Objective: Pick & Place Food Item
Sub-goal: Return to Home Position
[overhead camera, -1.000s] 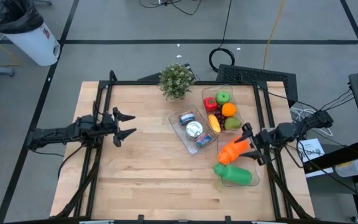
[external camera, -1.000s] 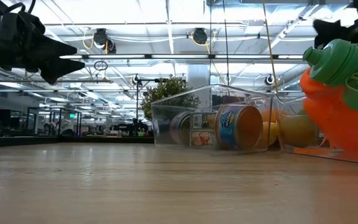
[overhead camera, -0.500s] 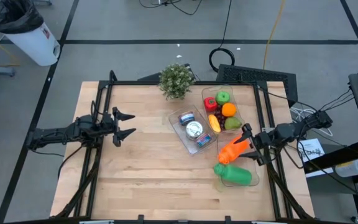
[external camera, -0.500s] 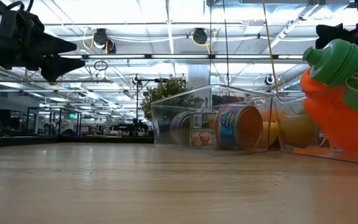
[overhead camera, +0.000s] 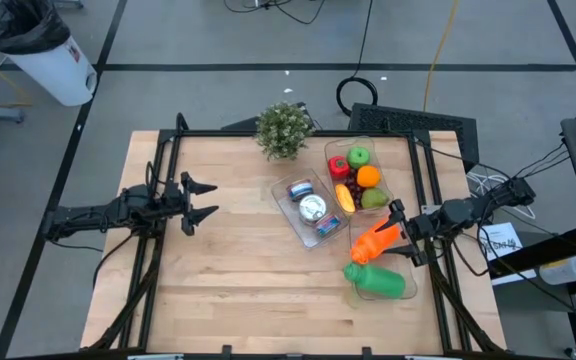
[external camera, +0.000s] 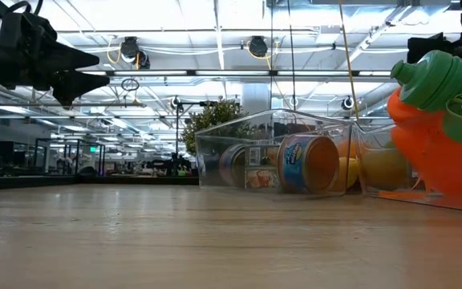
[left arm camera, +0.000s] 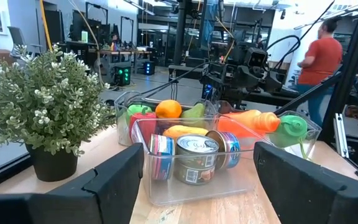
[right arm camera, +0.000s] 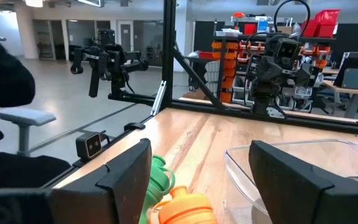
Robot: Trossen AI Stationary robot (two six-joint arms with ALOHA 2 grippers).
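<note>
Round blue tuna cans lie in the middle clear plastic bin. My left gripper, frame left, and right gripper, lower right, gape wide and empty. I judge only homing remains, but for now I hold both arms still.

Plant: small, leafy, in a dark pot at the far edge of the counter.
Trash can: white, black-bagged, on the floor.
Person: red shirt, in the background.

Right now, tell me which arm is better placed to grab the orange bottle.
Right. The right fingers hang open next to the orange bottle; the left fingers are open but far across the table, beyond the bin of cans.
</note>
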